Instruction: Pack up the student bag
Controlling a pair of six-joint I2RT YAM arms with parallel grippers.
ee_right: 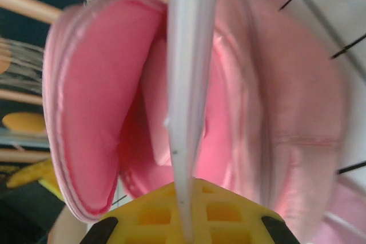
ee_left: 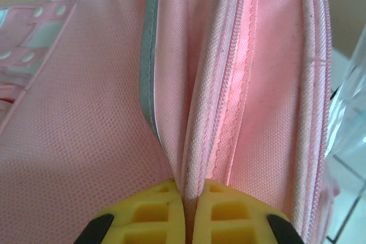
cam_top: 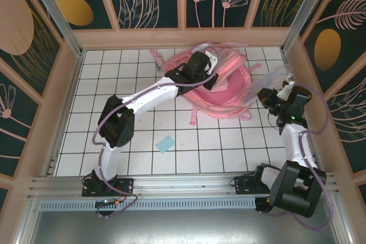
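The student bag [cam_top: 229, 92] lies at the far side of the table [cam_top: 143, 152], right of centre, with its opening [ee_right: 97, 112] turned toward your right arm, and the main risk is that this opening collapses. Your left pincer [ee_left: 184, 198] holds it up by only a narrow pinch of the zipper edge [ee_left: 200, 112]. If that smooth fabric slides out, or you pull the left arm sideways, the flap is likely to drop across the gap and block the entry. The second risk is on the right. The thin pale item [ee_right: 186, 84] stands edge-on just in front of the opening and looks flimsy, so it could buckle against the rim or catch on the zipper tape if you push it in at an angle. It could also twist in the grip, since it is clamped only at its near end. A hard push may shove the soft bag away across the table, because nothing but the left arm steadies it. As for the grips, the left pincer is closed, its yellow fingers almost meeting with the zipper edge pinched between them. The right pincer [ee_right: 184, 198] is also closed, clamped on the thin pale item, with no gap showing on either side.
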